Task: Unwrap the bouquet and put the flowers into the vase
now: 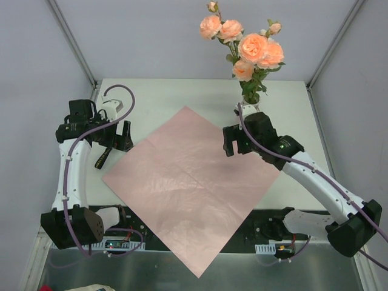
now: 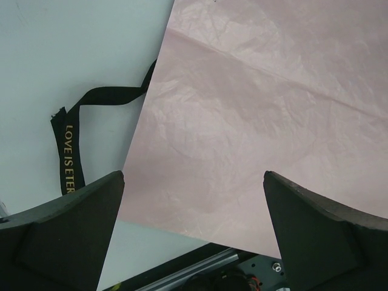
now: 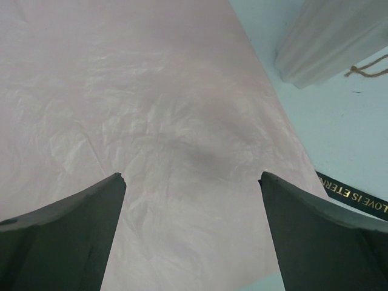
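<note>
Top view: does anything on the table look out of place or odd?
Slightly. The large square pink paper sheet lies turned like a diamond, its near corner hanging past the white table's near edge. A black printed ribbon lies loose and twisted at its left edge.

Wide-apart jaws frame pink paper (image 2: 260,109), black ribbon (image 2: 66,151) at its edge.

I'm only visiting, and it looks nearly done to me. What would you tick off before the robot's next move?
1. Flowers standing in the vase: ok.
2. Paper sheet unwrapped, lying flat: ok.
3. Ribbon untied, loose at the sheet's edge: ok.
4. Left hand open, holding nothing: ok.
5. Right hand open, holding nothing: ok.
6. Vase steady enough not to tip: cannot tell.
</note>
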### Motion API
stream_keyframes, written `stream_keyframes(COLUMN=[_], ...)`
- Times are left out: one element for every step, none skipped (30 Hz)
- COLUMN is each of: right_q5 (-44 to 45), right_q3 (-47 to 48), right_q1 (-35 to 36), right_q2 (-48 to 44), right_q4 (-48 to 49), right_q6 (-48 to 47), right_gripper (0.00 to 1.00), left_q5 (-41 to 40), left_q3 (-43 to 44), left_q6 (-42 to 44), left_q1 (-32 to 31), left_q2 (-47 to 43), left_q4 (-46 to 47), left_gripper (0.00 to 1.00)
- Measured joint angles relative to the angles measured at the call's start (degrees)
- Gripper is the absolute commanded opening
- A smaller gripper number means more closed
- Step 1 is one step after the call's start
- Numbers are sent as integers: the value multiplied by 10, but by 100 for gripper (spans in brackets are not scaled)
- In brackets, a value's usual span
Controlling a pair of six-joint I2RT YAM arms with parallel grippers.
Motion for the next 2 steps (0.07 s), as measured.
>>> stream_keyframes(right_q5=[2, 3], right_q3=[0, 0], right_q1=[0, 0], right_q2=[0, 0], right_q4=[0, 0], right_q6=[0, 0], right_gripper=[96, 96], left_q5=[0, 0], left_q3=[-2, -5], left_q6=[0, 0], left_q1=[0, 0], left_q2=[-2, -4], left_q4=[0, 0], left_gripper=[99, 99])
